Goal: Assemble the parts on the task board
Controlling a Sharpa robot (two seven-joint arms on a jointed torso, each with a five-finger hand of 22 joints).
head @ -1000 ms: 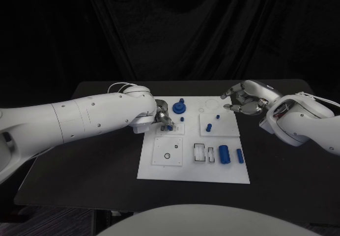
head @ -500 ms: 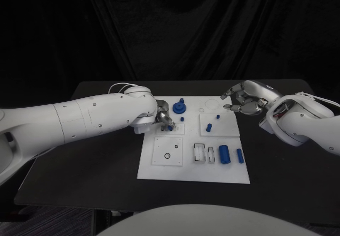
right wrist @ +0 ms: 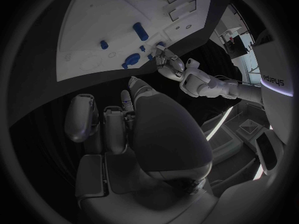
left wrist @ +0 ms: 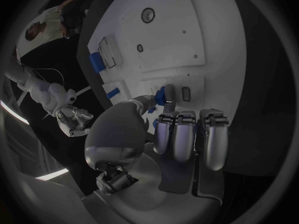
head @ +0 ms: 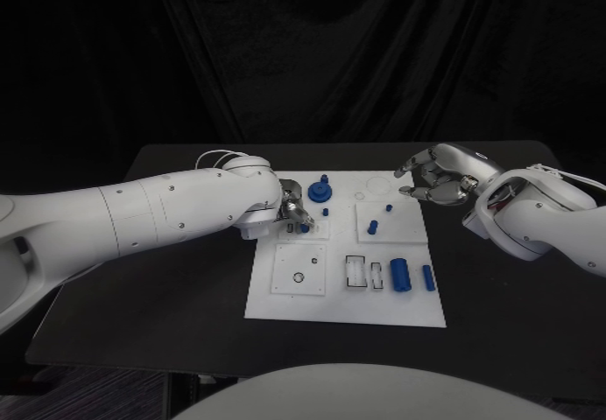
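Left hand (head: 289, 213) sits at the left part of the task board (head: 348, 306), over a small oblong plate near the board's upper left. From the left wrist view I read it as pinching a small blue part (left wrist: 166, 94) between thumb and a finger, right beside a small rectangular slot (left wrist: 186, 94), with the other fingers curled alongside. I judge the step in hand is seating this part in that slot. To do it well I would keep the part square to the slot, lower slowly, and not release until it sits flush; a tilted entry would likely jam. Moving right across the board: a blue knob-shaped part (head: 320, 188), a short blue peg (head: 373, 227), then a large blue cylinder (head: 399, 274) and a slimmer blue rod (head: 428, 278). Right hand (head: 436, 182) hovers at the board's far right corner, fingers curled in, holding nothing I can see.
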